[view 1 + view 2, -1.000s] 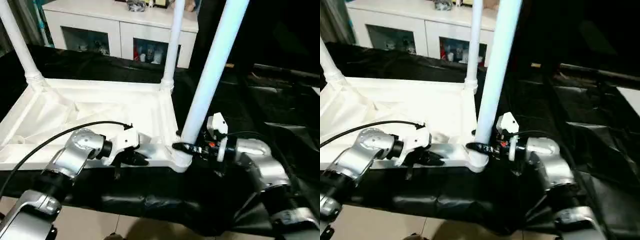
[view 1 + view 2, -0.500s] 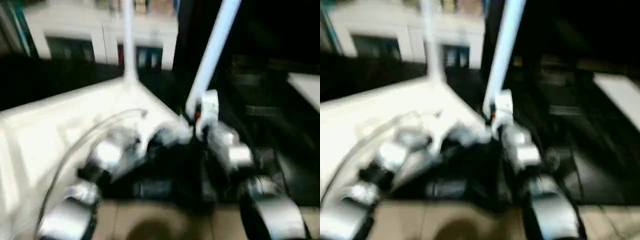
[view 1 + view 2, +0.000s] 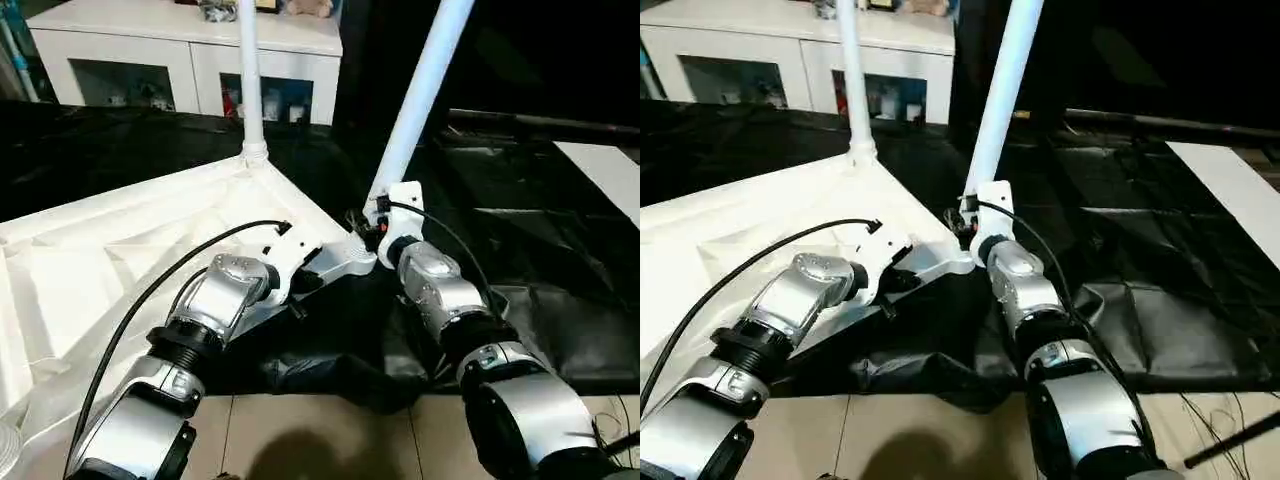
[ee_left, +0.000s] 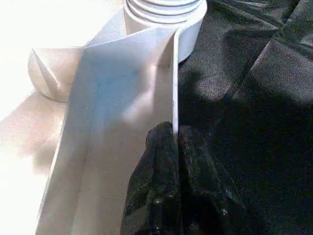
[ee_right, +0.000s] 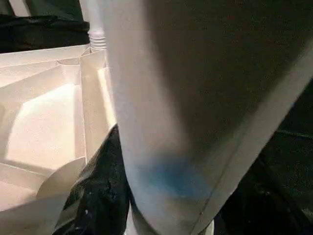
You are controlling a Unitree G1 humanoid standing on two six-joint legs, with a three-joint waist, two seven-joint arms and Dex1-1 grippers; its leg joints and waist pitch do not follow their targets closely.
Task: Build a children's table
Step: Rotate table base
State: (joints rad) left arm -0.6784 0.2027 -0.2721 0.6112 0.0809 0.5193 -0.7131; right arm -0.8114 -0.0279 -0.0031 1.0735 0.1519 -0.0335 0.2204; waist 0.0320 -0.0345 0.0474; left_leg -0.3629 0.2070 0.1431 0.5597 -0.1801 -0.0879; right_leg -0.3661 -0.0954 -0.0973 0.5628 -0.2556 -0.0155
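Tabletop (image 3: 120, 250) lies upside down on the black-covered bench (image 3: 560, 240), two legs standing in its corner sockets. Left gripper (image 4: 174, 139) is pinched tight on the top's thin side rim beside the near corner — right gripper (image 3: 372, 222) clasps the near leg (image 3: 420, 90) just above its socket.

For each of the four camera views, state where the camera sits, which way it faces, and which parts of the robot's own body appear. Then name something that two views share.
Left eye view: on the head, looking forward and down at the table top; both silver forearms show.
Right eye view: beside it, same scene, slightly shifted.
Left wrist view: on the left wrist, along the left claw, pinched on the top's thin rim.
Right wrist view: on the right wrist, close against the near leg, a black finger beside it.
Shared: both eye views show the near leg, the far leg and the white cabinet.
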